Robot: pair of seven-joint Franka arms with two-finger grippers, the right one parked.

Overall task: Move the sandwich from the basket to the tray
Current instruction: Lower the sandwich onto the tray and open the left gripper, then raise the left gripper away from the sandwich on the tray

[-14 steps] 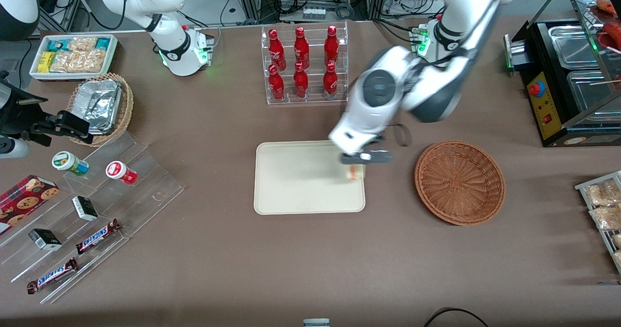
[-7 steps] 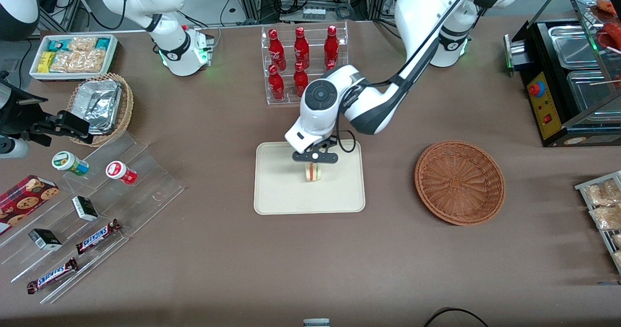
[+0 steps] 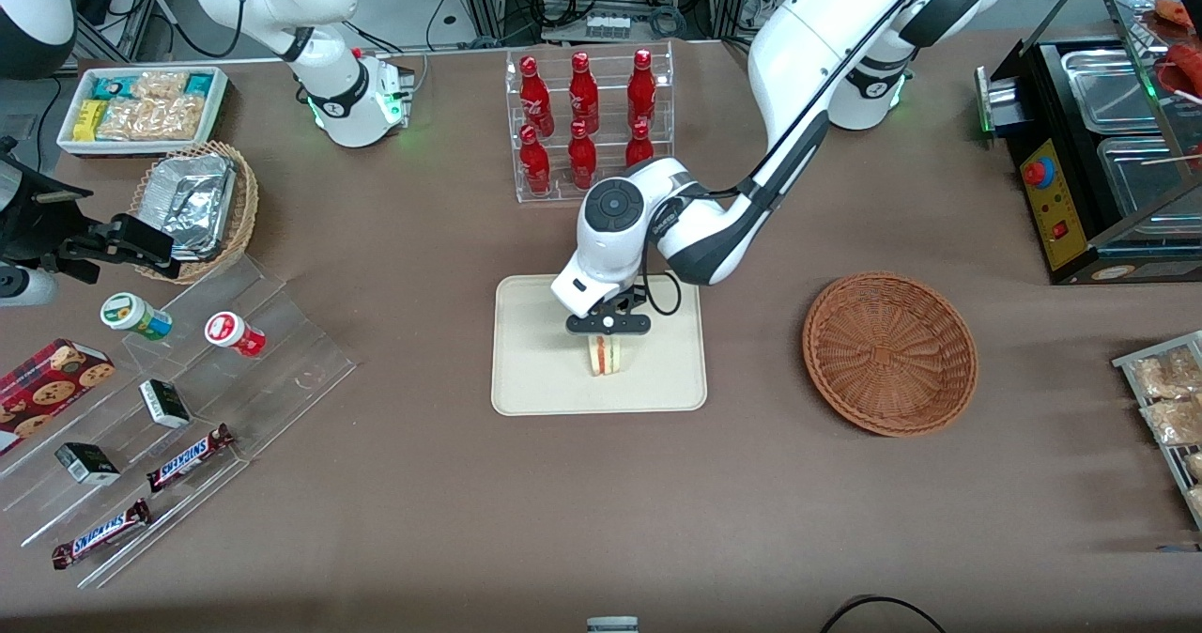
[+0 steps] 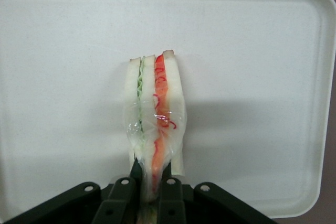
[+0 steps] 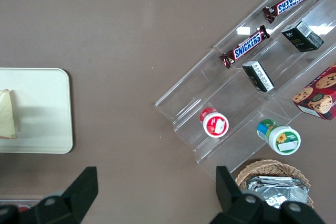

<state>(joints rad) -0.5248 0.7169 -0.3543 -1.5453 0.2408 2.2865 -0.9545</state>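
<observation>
Left arm's black two-finger gripper (image 3: 608, 335) was over the flat cream rectangular tray (image 3: 535, 370), jaws nearly closed, pinching the upright triangular wrapped sandwich (image 4: 155, 116); round reddish-brown wicker basket (image 3: 889, 352) nearby.

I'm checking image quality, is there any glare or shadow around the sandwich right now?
Left wrist view: glare streaks on the sandwich wrap, its soft shadow on the tray, gripper pinching it. Front view: sharp, even light, faint shadow beside the basket.
</observation>
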